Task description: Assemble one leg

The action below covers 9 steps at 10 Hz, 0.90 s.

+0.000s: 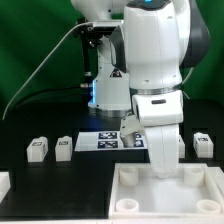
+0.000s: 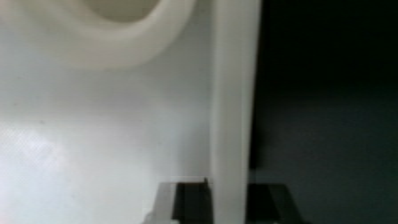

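My gripper (image 1: pixel 160 168) points straight down at the far rim of the large white square panel (image 1: pixel 122 176) at the front of the table. In the wrist view its two dark fingers (image 2: pixel 189 203) stand on either side of the panel's raised rim (image 2: pixel 233 110) and press against it; my gripper (image 2: pixel 231 203) is shut on that rim. A round socket (image 2: pixel 121 12) shows in the panel's corner. Small white legs with tags lie on the black table: two at the exterior view's left (image 1: pixel 38 150) (image 1: pixel 64 147) and one at its right (image 1: pixel 203 144).
The marker board (image 1: pixel 108 141) lies behind the panel, in front of the robot's base (image 1: pixel 108 90). Another small white block (image 1: pixel 127 128) sits behind my gripper, near the right leg. A white part (image 1: pixel 4 183) shows at the exterior view's left edge.
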Each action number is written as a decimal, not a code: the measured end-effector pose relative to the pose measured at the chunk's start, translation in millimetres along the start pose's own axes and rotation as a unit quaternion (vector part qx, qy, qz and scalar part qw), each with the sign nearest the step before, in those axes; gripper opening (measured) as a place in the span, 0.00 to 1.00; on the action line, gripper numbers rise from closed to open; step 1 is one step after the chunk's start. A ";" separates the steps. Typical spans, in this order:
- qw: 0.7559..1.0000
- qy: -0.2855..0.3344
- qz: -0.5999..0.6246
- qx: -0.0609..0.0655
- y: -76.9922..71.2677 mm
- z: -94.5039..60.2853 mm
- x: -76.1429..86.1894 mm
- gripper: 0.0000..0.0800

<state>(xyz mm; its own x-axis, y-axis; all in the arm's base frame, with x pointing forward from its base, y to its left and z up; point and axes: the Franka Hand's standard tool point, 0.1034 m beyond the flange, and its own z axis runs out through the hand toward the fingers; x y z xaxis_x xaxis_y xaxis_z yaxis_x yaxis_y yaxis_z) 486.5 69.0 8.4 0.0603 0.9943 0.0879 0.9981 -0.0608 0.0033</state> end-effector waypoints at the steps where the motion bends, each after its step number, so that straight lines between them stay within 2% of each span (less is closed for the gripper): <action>1: 1.000 0.000 -0.002 -0.001 0.6 0.0 -0.3 0.08; 3: 0.999 0.004 -0.042 -0.018 4.5 0.1 -2.2 0.08; 5: 0.999 0.004 -0.030 -0.018 4.1 0.2 -2.6 0.08; 7: 0.999 0.004 -0.030 -0.018 4.1 0.3 -3.5 0.39; 8: 0.999 0.004 -0.029 -0.018 4.1 0.3 -3.7 0.39; 9: 0.999 0.004 -0.029 -0.018 4.1 0.3 -3.9 0.64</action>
<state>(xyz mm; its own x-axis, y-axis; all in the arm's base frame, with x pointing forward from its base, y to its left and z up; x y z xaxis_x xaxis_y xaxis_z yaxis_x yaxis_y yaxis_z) 490.4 64.9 7.7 0.0015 0.9956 0.0941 0.9990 -0.0057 0.0450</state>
